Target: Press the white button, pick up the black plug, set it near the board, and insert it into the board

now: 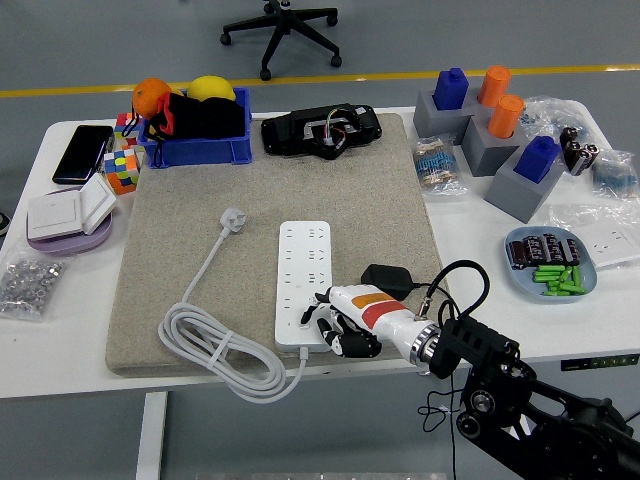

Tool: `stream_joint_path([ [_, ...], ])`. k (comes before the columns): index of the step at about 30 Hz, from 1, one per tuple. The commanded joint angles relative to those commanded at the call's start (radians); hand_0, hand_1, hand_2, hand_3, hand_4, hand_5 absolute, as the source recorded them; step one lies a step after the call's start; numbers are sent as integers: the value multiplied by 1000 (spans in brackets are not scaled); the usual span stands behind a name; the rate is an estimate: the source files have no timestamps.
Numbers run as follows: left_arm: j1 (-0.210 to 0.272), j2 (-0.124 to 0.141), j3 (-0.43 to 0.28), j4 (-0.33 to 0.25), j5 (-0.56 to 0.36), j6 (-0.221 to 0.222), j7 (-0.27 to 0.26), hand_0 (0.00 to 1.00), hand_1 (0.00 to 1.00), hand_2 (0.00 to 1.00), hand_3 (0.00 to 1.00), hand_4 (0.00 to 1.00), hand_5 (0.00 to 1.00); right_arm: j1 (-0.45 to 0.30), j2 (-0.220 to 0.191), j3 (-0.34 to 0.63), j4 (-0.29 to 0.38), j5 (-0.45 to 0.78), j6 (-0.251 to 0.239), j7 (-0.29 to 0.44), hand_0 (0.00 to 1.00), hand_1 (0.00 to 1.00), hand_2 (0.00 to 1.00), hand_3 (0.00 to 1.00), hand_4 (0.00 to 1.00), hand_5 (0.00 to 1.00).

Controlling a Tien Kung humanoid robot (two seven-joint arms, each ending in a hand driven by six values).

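A white power strip [306, 276] lies on the grey felt mat [180, 250], its white cable [215, 345] coiled at the mat's front left. A black plug [387, 280] lies on the mat just right of the strip. My right hand [335, 325], white with an orange stripe, rests over the strip's near end with its fingers curled down on it, holding nothing. The strip's button is hidden under the hand. The left arm is out of view.
A blue bin [195, 140] with toys and a black device [320, 130] stand at the mat's far edge. Grey blocks with blue and orange pegs [495, 130] are at the far right. A blue dish of batteries [550, 265] is at the right.
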Motion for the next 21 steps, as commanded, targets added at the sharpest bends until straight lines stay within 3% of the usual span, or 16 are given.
stream_joint_path([
  [21, -3, 0, -2, 0, 10, -2, 1, 465, 496, 512, 578, 589, 270, 8, -10, -21, -43, -26, -22, 44, 2, 2, 93, 592, 339, 2],
])
